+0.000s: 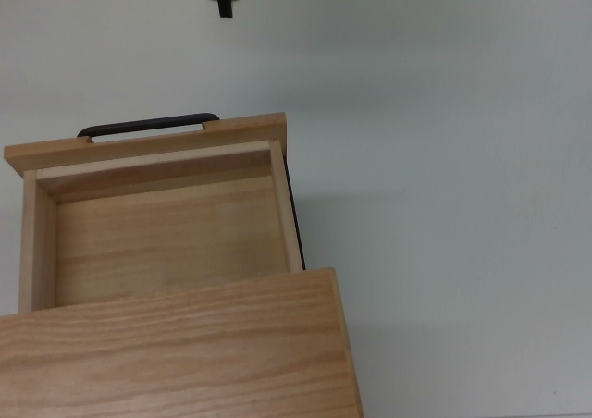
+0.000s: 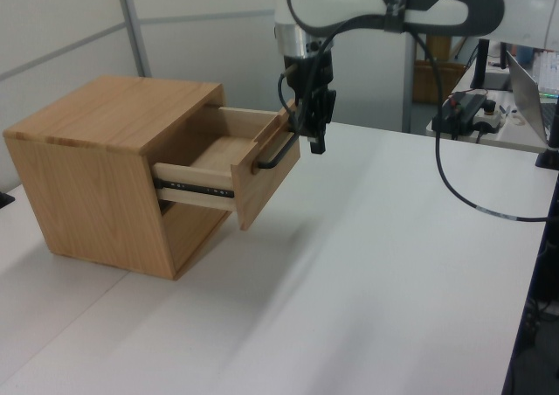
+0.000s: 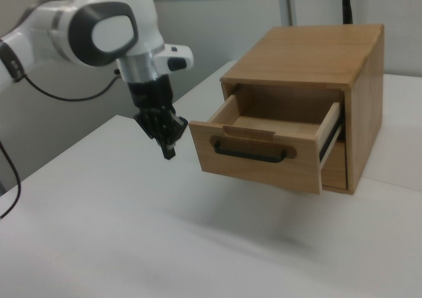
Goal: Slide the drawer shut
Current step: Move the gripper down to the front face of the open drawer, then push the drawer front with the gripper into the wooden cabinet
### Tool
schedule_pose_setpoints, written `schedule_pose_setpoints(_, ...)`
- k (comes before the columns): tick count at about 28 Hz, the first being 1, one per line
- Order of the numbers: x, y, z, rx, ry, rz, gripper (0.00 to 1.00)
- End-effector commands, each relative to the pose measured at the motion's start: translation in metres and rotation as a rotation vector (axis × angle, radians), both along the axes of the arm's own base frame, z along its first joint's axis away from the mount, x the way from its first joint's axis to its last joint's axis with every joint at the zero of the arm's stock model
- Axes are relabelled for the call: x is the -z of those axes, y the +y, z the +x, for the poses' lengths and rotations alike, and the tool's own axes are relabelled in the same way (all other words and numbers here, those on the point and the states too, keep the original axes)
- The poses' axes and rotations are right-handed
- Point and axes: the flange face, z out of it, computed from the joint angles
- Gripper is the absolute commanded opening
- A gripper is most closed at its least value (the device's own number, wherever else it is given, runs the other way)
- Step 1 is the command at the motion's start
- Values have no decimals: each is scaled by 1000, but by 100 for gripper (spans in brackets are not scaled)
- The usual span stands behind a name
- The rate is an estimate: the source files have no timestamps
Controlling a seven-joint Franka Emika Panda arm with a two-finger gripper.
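Oak drawer [image 3: 264, 154] hangs well out of the cabinet [image 3: 333, 51], its front panel just beside the pincer [image 3: 169, 148], which looks clenched and empty. Best bring the fingertips squarely against the panel near the black handle [image 3: 250, 154], then push straight along the runners.

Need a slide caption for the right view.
Gripper hangs in front of the open drawer, apart from its black handle.
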Motion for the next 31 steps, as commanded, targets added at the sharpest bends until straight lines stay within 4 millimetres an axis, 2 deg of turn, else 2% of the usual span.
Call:
schedule_pose_setpoints(1, 33, 2, 26, 15, 2, -2, 0)
schedule_pose_setpoints(3, 37, 0, 34, 18, -38, -1, 0)
schedule_pose_setpoints(4, 46, -1, 45, 19, -61, 0, 0)
schedule_pose_setpoints(9, 62, -3, 65, 21, -121, -2, 0)
schedule_pose_setpoints(23, 68, 1, 93, 10, -285, 8, 0)
schedule_pose_setpoints(28, 79, 5, 116, 4, -412, 16, 0)
schedule_pose_setpoints(31, 94, 10, 134, -4, -504, 22, 0)
